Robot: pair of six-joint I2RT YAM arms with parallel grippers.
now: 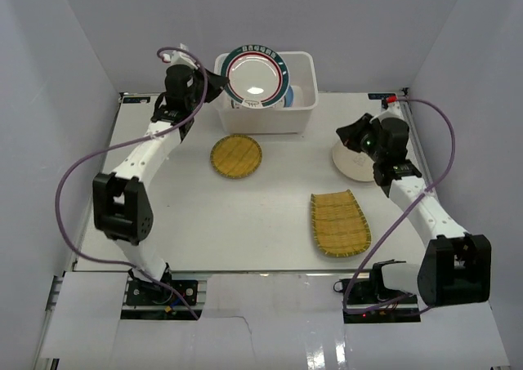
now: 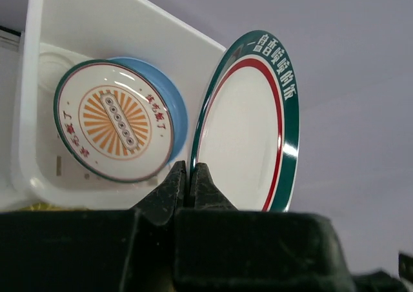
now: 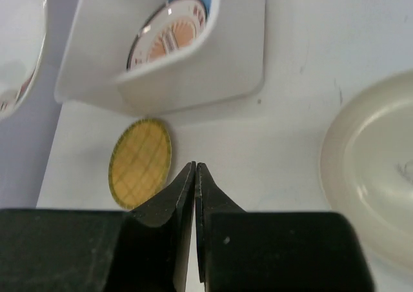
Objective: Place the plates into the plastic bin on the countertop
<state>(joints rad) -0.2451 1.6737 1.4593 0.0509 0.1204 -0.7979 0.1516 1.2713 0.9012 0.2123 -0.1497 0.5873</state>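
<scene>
Now the green-rimmed plate (image 2: 248, 131) sits pinched in the left end effector (image 2: 187, 176).

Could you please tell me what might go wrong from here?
1. The left pincer pinches only the rim of the white round plate with green-red rim, held nearly upright over the white plastic bin; it may slip or swing.
2. Once released, it could strike the orange-patterned white plate resting on the light blue plate inside.
</scene>
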